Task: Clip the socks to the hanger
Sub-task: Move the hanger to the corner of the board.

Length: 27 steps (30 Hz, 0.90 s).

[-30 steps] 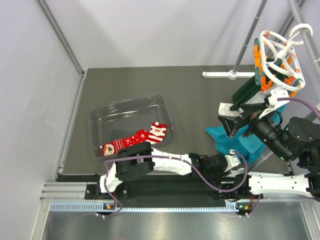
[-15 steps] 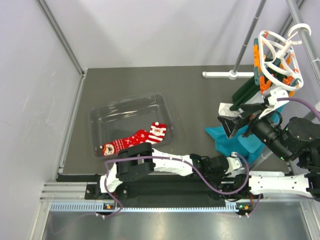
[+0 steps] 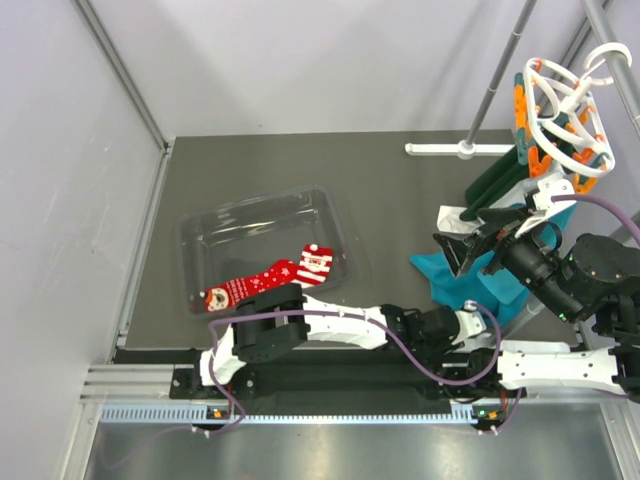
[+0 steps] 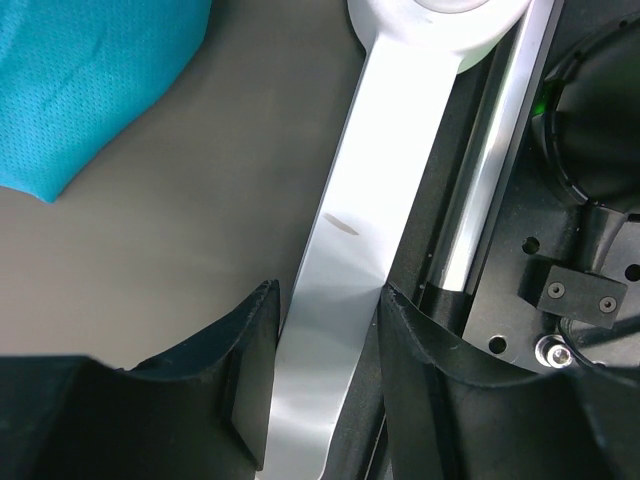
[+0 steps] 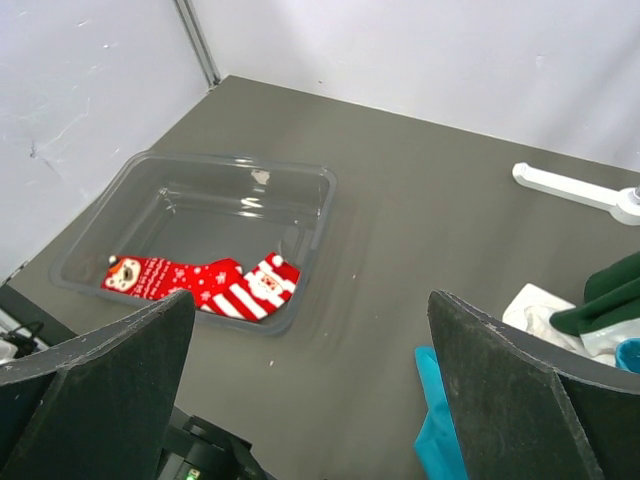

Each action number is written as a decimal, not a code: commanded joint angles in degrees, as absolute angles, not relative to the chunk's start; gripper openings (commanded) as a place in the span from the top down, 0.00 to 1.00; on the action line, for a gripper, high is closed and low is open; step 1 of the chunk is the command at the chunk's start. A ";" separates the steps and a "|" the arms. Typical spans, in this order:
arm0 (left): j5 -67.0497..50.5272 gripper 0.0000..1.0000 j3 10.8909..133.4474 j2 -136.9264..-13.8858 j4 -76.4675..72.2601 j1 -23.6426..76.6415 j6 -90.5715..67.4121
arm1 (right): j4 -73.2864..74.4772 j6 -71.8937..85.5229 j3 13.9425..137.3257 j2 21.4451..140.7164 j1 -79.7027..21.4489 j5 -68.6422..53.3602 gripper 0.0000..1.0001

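Two red socks lie together in a clear tray (image 3: pixel 250 205): a red-and-white striped one with a Santa face (image 3: pixel 312 262) (image 5: pixel 255 288) and a red one with white dots (image 3: pixel 250 287) (image 5: pixel 160 275). The white round hanger (image 3: pixel 560 110) with orange pegs (image 3: pixel 520 130) hangs from the rack at the far right. My right gripper (image 3: pixel 465 235) (image 5: pixel 310 296) is raised just below the hanger, wide open and empty, facing the tray. My left gripper (image 3: pixel 472 318) (image 4: pixel 328 290) reaches right along the near edge; its jaws are closed on the rack's near white foot.
A teal cloth (image 3: pixel 470 285) (image 4: pixel 90 70) lies between the two grippers. A dark green cloth (image 3: pixel 495 180) and a white one (image 3: pixel 450 215) lie by the rack. The grey rack pole (image 3: pixel 500 75) rises from a white foot (image 3: pixel 455 149). Walls close in the left and back.
The hanger has swung slightly to the right on its rod. Both arms have barely moved, and the socks lie as before.
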<state>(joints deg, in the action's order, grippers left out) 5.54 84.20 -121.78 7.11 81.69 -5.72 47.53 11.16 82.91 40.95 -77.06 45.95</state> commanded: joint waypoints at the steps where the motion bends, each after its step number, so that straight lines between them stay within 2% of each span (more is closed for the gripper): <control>1: 8.80 1.00 87.45 -118.57 1.06 80.42 -6.68 | 46.49 11.43 84.73 41.40 -76.55 45.79 0.00; 24: 5.36 1.00 86.66 -119.80 -10.54 76.38 -17.49 | 46.32 11.86 83.23 40.96 -76.64 46.14 0.00; 27: 5.45 1.00 89.99 -122.06 -7.31 76.38 -17.05 | 46.14 11.95 82.97 41.22 -76.55 46.06 0.00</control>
